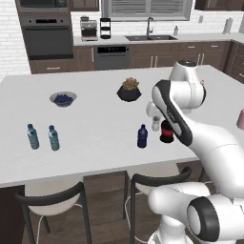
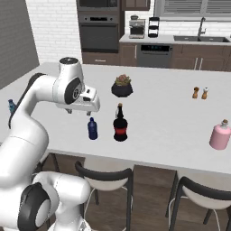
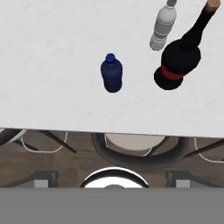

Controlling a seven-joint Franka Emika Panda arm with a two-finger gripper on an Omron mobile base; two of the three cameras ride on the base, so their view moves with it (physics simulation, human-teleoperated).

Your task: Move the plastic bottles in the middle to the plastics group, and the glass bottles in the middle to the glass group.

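In the left base view I see the navy bottle [image 1: 142, 136] standing near the front edge of the white counter [image 1: 95, 119], with the clear bottle [image 1: 155, 123] and the dark red bottle [image 1: 166, 132] just to its right, partly behind my arm. The two teal bottles [image 1: 43, 137] stand far off to the left, well apart from the middle ones. In the right base view my gripper [image 2: 83, 109] hangs above the counter, just left of the navy bottle, and it holds nothing; the pink vessel [image 2: 220, 135] sits far to the right. In the hand view I look down on the navy bottle, and I cannot see my finger tips clearly there, but I know the hand is spread wide. I think the navy bottle is light and a bit slippery, and it may squash, so I would take it around its middle, gently. The red one looks heavy and could break.
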